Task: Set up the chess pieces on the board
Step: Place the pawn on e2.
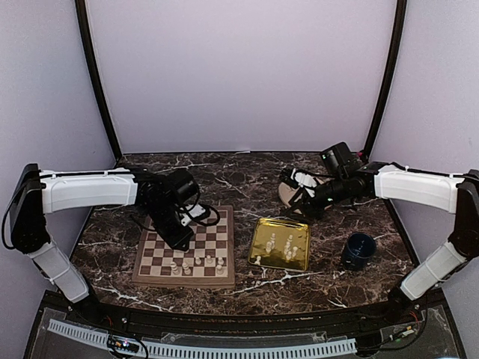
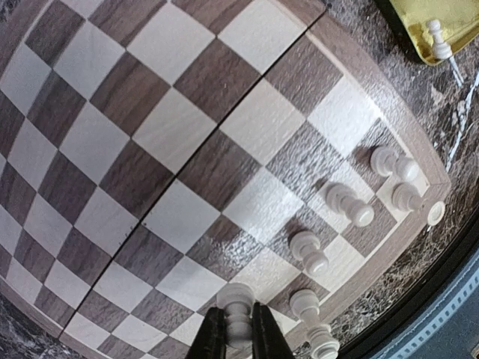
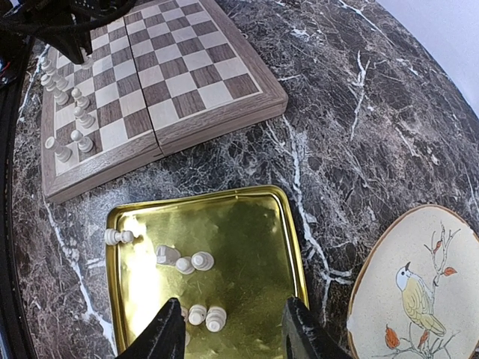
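The wooden chessboard (image 1: 161, 254) lies left of centre, also in the left wrist view (image 2: 172, 134) and the right wrist view (image 3: 179, 67). Several cream-white chess pieces (image 1: 199, 262) stand along its near edge. My left gripper (image 2: 239, 333) is shut on a white piece (image 2: 237, 310) just above the board near that row; it hovers over the board in the top view (image 1: 178, 238). My right gripper (image 3: 233, 329) is open and empty, above the gold tray (image 3: 247, 224), where several more pieces (image 3: 185, 262) lie. It sits right of centre in the top view (image 1: 310, 202).
The gold tray (image 1: 263, 228) sits right of the board. A blue cup (image 1: 358, 250) stands at the right. A round plate with a bird drawing (image 3: 419, 292) lies behind the tray, under my right arm (image 1: 293, 183). One piece (image 3: 118, 237) lies on the tray's rim.
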### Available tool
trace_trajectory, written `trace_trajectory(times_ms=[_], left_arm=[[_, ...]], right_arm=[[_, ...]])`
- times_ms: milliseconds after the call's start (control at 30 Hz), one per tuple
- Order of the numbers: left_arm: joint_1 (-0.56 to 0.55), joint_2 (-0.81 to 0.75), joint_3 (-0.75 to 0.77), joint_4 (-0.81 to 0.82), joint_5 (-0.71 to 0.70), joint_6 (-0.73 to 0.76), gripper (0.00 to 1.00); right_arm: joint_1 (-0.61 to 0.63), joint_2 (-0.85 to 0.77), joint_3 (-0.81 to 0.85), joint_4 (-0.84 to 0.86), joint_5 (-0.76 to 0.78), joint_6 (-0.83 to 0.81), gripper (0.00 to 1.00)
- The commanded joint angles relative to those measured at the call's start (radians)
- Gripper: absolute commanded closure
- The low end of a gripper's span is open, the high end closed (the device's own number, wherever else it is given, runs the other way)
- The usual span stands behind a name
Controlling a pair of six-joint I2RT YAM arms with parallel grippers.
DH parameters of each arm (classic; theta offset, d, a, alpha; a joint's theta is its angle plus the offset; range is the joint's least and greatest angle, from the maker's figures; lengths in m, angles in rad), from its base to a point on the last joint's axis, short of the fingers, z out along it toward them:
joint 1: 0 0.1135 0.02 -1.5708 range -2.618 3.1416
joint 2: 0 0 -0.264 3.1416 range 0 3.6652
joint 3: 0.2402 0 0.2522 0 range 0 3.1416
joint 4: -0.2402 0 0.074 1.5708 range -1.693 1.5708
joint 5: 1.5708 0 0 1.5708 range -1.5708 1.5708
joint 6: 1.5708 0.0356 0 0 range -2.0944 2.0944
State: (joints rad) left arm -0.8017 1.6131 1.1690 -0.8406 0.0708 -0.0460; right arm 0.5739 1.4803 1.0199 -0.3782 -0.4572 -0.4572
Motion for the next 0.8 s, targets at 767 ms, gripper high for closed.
trace_trajectory(times_ms=[767], left_arm=[[-0.007,0.043,-0.081,0.047,0.123,-0.006,0.90]], right_arm=[[-0.002,0.018,0.025,-0.010,-0.017,-0.022,0.55]])
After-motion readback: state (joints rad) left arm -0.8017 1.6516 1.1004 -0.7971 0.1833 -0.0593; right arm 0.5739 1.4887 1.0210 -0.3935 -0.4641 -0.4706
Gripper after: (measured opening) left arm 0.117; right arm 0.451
